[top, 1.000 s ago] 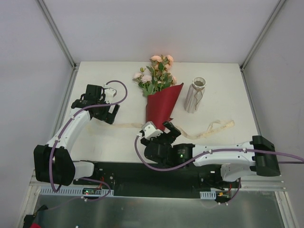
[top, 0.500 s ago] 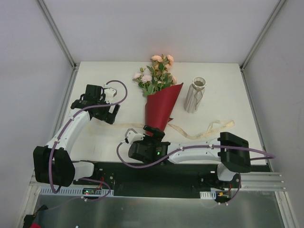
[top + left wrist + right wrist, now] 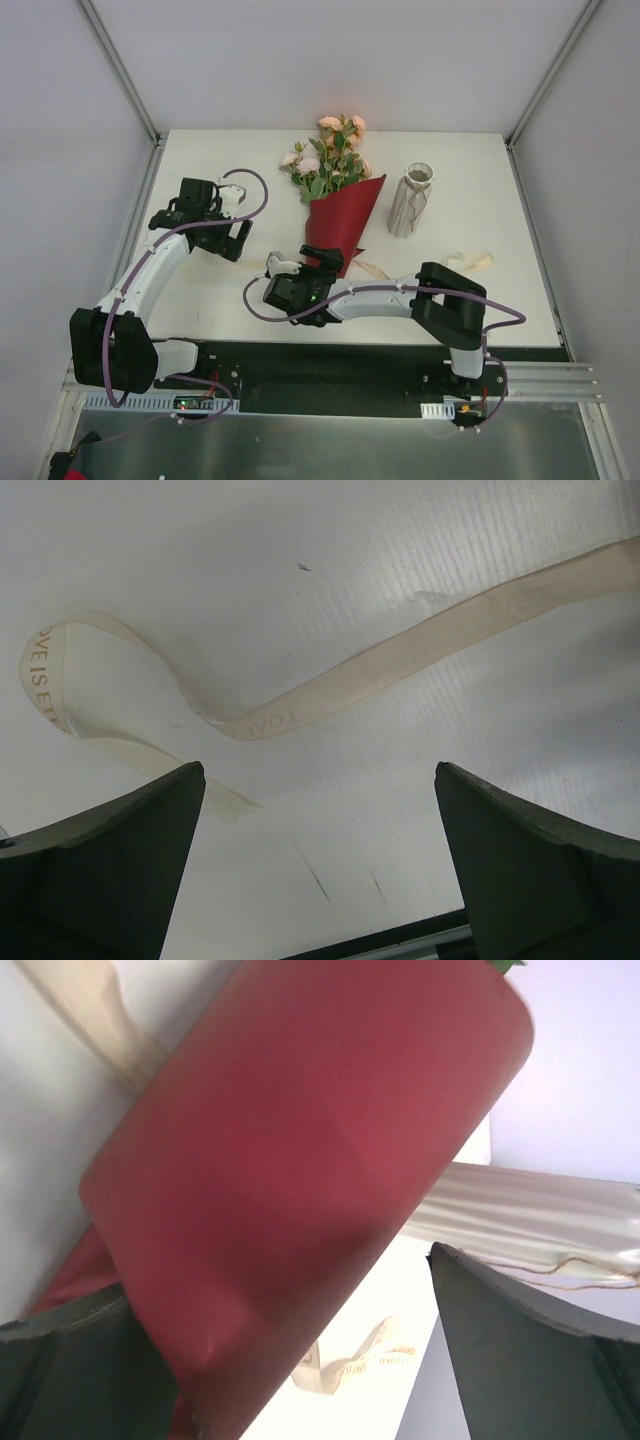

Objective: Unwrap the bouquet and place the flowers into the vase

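Note:
The bouquet (image 3: 342, 222) lies on the table, its red paper cone pointing toward the arms. The flowers (image 3: 330, 155), peach-pink roses with green leaves, stick out of its far end. A white ribbed vase (image 3: 412, 200) stands upright just right of the cone. My right gripper (image 3: 305, 261) is open at the cone's narrow tip. In the right wrist view the red paper (image 3: 300, 1160) fills the gap between the fingers (image 3: 530, 1350), with the vase (image 3: 520, 1215) behind. My left gripper (image 3: 210, 232) hangs open over the table to the left, holding nothing.
A loose cream ribbon (image 3: 468, 262) trails across the table from under the cone toward the right. Its other end (image 3: 400, 660) curls under my left gripper (image 3: 318, 770). The table's near edge (image 3: 400, 935) is just beyond the left fingers. Walls enclose the table.
My right arm has swung left and forward, bringing its open gripper up to the cone's tip. The ribbon on the right is now mostly hidden under that arm. The left arm has not moved.

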`<state>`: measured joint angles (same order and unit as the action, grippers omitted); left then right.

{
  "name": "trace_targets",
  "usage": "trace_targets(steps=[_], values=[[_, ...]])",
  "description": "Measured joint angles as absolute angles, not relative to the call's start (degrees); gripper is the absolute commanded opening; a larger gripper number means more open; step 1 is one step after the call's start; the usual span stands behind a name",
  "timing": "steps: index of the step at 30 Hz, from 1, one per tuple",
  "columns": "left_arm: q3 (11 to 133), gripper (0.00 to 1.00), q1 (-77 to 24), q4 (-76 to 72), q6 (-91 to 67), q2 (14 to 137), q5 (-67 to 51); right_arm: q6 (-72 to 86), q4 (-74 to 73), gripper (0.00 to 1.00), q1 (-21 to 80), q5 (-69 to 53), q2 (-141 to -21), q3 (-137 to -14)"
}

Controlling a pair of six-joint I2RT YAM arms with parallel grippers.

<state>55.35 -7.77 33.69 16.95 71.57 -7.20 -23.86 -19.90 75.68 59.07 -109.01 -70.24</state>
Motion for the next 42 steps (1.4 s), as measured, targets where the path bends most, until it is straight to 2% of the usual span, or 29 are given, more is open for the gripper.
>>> trace_targets(steps=[11,15,21,24,29,31,33,37,42], values=[[55.4,0.99,-7.8,33.7,17.1,71.6,-7.2,-37.2,0.8,0.99,76.2,63.3,-109.3,-69.5],[55.4,0.99,-7.8,33.7,17.2,71.6,-7.2,-41.6,13.8,0.91,76.9,65.9,-108.2,-64.9],[55.4,0.99,-7.8,33.7,17.4,71.5,-7.1,-41.0,22.2,0.92,79.3,69.7,-97.3,-58.6],[55.4,0.99,-7.8,33.7,17.4,71.3,-7.1,-36.4,21.8,0.94,81.4,72.6,-90.1,-57.8],[55.4,0.99,-7.8,33.7,17.4,70.5,-7.1,-15.4,5.0,1.0,84.3,76.1,-81.7,-58.2],[55.4,0.99,-7.8,33.7,17.4,70.1,-7.1,-2.7,-7.4,1.0,84.8,77.5,-80.9,-59.5],[55.7,0.99,-7.8,33.8,17.4,69.9,-7.1,10.9,-23.0,0.96,85.3,78.4,-81.5,-62.0],[57.3,0.99,-7.8,34.3,17.4,69.9,-7.6,45.8,-52.7,0.96,87.9,80.2,-86.5,-69.3],[60.2,0.99,-10.3,34.9,17.4,71.1,-8.3,69.2,-67.3,0.96,93.0,79.9,-88.4,-70.3]])
